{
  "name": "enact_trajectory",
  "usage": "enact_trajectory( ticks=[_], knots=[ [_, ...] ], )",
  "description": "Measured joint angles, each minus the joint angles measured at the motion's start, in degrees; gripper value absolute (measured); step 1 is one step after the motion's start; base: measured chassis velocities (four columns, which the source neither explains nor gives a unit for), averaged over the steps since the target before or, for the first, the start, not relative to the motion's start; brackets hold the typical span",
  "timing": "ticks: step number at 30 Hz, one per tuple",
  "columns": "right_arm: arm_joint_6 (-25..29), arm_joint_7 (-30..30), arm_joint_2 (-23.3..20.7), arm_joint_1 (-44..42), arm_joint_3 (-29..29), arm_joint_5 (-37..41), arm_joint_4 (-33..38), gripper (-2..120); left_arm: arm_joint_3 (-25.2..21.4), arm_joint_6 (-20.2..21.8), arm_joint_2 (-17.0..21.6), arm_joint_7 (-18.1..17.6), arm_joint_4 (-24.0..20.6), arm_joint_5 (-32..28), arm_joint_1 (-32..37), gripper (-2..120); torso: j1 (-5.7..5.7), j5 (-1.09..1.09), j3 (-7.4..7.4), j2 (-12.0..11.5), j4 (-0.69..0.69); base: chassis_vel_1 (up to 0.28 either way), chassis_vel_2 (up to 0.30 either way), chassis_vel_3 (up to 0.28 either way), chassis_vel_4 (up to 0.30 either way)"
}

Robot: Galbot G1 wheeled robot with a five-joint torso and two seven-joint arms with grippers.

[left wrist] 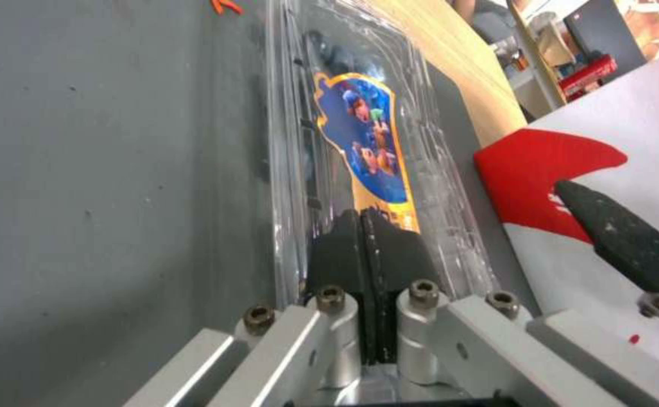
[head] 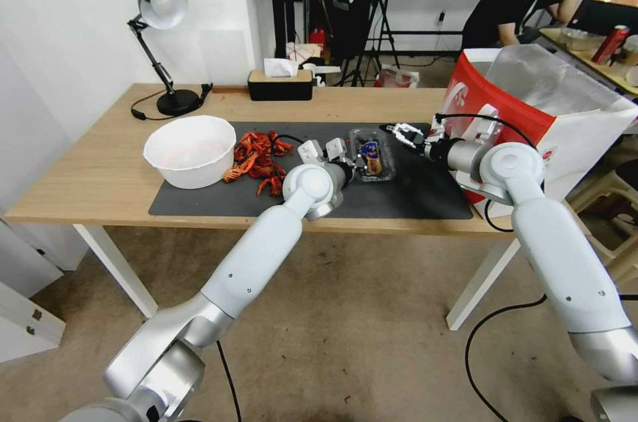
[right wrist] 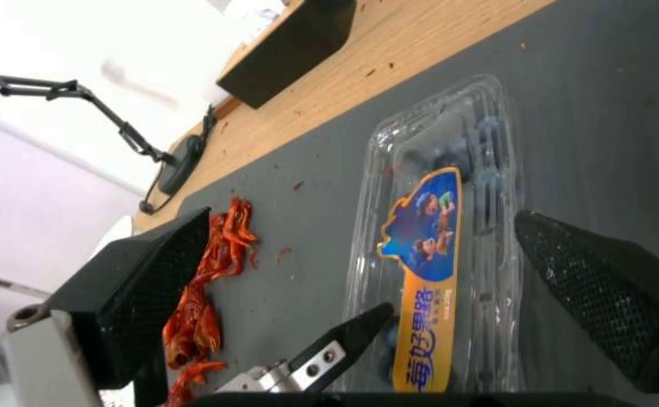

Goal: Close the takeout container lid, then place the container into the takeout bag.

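Centrally, desk (head: pixel 106 169) with dark mat; takeout bag (head: pixel 531 109) upright at right of frame. Takeout container (head: pixel 372 155) mid-frame on mat, lid (right wrist: pixel 450 226) down. Left end effector (left wrist: pixel 365 249) pinched narrow at container's near edge. Right end effector (head: pixel 404 132) just right of container, spread wide.

My left arm reaches up from low on my left, elbow bent just over the bench's near edge, wrist turned toward the middle. My left hand (left wrist: pixel 361 226) has its two black fingers (left wrist: pixel 335 249) pressed flat together, tips low and pointing toward the far edge. My right arm comes in from the right end of the bench, forearm level and pointing left. My right hand (head: pixel 401 132) hovers above the surface with its fingers (right wrist: pixel 601 282) spread wide apart.
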Motion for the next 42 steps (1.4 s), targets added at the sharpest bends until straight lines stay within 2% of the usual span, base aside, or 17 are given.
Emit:
enact_trajectory(
  ticks=[7, 16, 24, 42],
  knots=[
    [0.0, -1.2, 0.1, 1.7, -1.7, -2.3, -3.3, 100, -0.1, 0.0, 0.4, 0.1, -0.3, -0.2, 0.0, 0, 0.0, 0.0, 0.0, 0.0, 0.0, 0.0, 0.0, 0.0, 0.0],
    [0.1, 2.5, 0.2, 3.7, -3.9, -4.8, -5.6, 100, 0.0, -0.2, 0.2, 0.0, -0.7, -0.3, 0.0, 0, 0.01, 0.0, 0.0, 0.0, -0.01, 0.0, 0.0, 0.0, 0.0],
    [0.1, 5.8, 0.8, 4.4, -5.4, -4.9, -6.8, 100, 0.0, -0.3, 0.4, 0.0, -0.8, -0.3, 0.0, 0, 0.0, 0.0, 0.0, 0.0, 0.0, 0.0, 0.0, 0.0, 0.0],
    [0.1, 7.2, 2.8, 4.8, -6.6, -3.5, -8.4, 100, 0.1, -0.6, 0.7, 0.1, -1.0, -0.3, 0.1, 0, 0.0, 0.0, 0.0, 0.0, 0.0, 0.0, 0.0, 0.0, 0.0]
  ],
)
